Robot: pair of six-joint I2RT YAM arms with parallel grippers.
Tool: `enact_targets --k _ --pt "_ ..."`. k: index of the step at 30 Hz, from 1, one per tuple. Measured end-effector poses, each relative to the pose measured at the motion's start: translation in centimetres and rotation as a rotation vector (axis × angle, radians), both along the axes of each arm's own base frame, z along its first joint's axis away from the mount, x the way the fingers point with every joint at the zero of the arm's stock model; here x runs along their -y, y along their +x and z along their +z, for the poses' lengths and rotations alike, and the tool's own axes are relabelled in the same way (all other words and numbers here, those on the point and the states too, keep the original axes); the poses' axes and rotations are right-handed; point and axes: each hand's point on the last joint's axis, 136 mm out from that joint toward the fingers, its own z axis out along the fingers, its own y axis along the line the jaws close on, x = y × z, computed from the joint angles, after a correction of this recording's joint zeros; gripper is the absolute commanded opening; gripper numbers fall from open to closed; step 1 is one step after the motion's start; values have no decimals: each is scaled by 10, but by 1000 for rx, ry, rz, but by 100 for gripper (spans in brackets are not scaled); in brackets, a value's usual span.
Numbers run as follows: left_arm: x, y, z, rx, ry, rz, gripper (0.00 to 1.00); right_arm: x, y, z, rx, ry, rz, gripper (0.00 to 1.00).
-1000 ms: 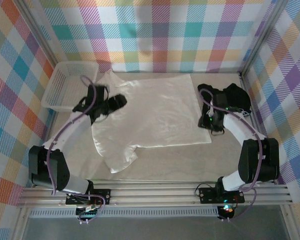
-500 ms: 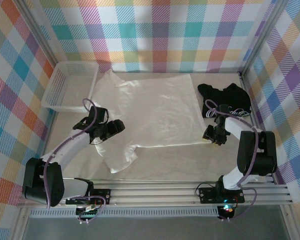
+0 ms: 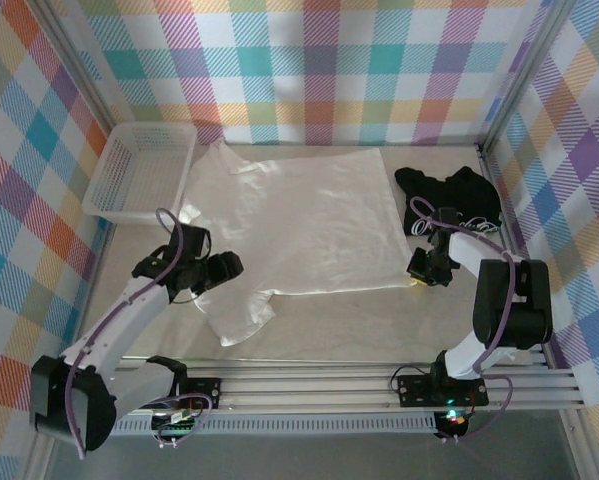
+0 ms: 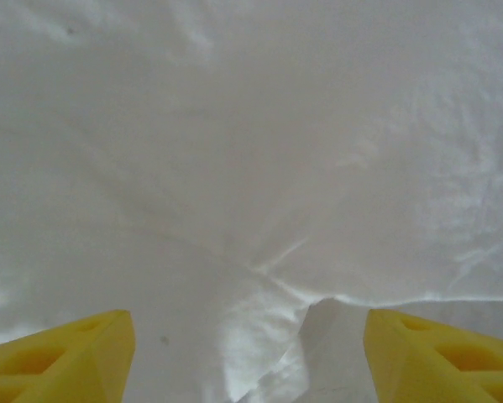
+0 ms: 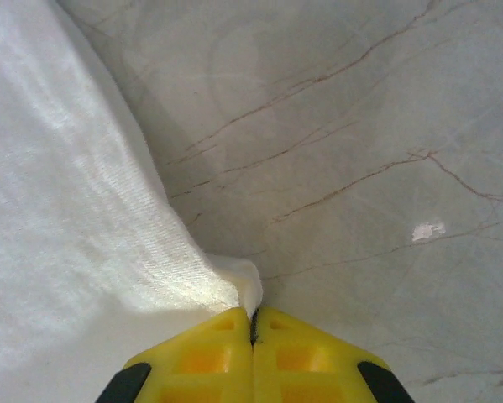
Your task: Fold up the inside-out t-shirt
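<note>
This is a robotics lab test cell rather than a home or a shop. A frame of bare aluminium rails [image 3: 309, 385] boxes in a marble-patterned table [image 3: 369, 320], and the walls [image 3: 319, 70] around it are sheets of bright multicoloured plaid, hung like a backdrop. The left arm [image 3: 114, 320] and the right arm [image 3: 504, 300], both black-and-white machines, are bolted to the rails and trail purple cables [image 3: 160, 220], with a green status light [image 3: 451, 420] glowing below. The inside-out t-shirt [image 3: 309, 220] spread on the table and a white plastic basket [image 3: 129, 213] are homely props.
</note>
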Motion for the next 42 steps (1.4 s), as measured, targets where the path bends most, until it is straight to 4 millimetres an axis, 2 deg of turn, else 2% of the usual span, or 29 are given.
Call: enact_targets --k 7,10,15,26,29,35,42 --pt "-14 -69 -40 -165 73 63 62 -1 8 14 68 4 9 1" --pt "-15 -90 -58 -238 104 66 55 -1 8 14 70 3 24 1" --pt "-12 -111 -79 -327 141 62 49 -2 8 15 76 5 32 1" --pt "-6 -114 -102 -404 170 40 38 -4 10 16 85 18 44 1" --pt "-9 -116 -106 -418 192 37 28 -4 9 15 84 16 49 1" --pt "-18 -122 -109 -429 235 36 1 -4 5 15 83 15 50 1" --pt "-13 -119 -98 -375 184 24 0 -4 3 25 125 13 47 2"
